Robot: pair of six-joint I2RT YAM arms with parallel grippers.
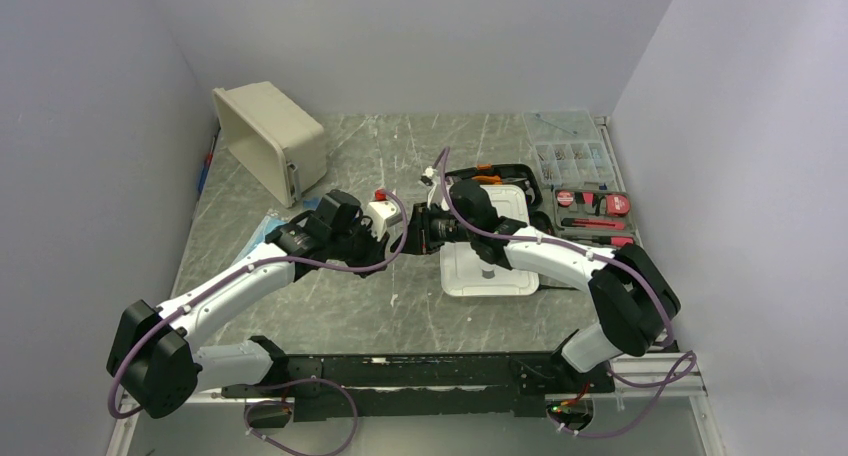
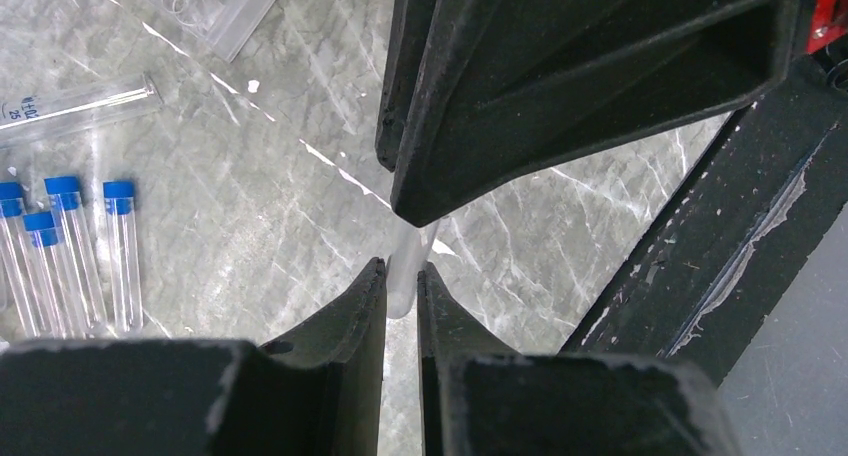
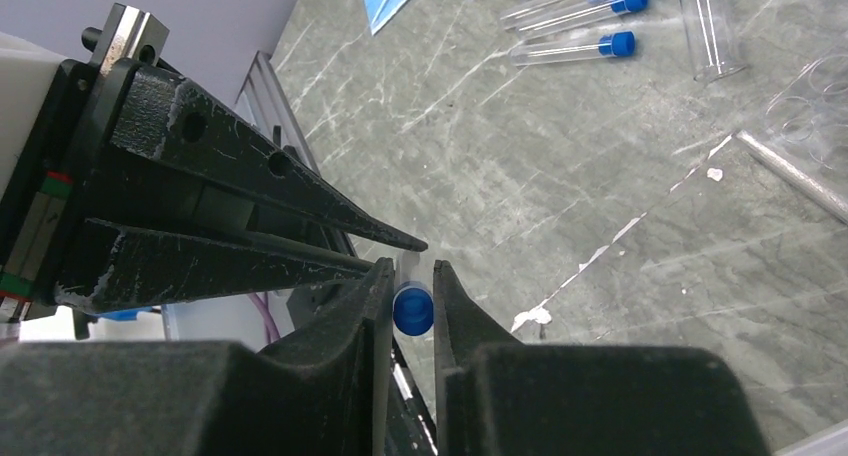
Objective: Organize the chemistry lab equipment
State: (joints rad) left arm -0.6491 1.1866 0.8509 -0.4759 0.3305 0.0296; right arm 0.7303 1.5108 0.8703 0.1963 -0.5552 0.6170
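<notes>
Left gripper is closed narrowly on the clear body of one vial. Right gripper is pinched on its blue cap. The vial hangs in the air over the middle of the table, bridging the two arms. Its long axis appears steeply tilted, cap up toward the right arm. Recommendation: keep both grips co-axial. Any pull or release should follow that axis without bending the tube.
</notes>
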